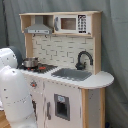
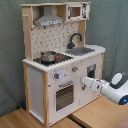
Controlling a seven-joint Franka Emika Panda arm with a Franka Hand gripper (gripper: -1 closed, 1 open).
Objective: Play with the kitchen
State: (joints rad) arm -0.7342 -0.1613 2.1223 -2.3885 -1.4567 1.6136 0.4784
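At the lower front of the kitchen (image 2: 62, 65) the gripper (image 2: 83, 83) reaches in from the second exterior view's right, beside the oven door (image 2: 64, 96). Whether its fingers are apart or together cannot be told. Progress appears early — the pot (image 2: 48, 56) sits on the hob, doors closed, nothing visibly handled.

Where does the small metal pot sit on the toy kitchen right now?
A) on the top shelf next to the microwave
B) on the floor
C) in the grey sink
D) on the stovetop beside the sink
D: in both exterior views the pot rests on the stovetop, under the hood, while the sink lies beside it.
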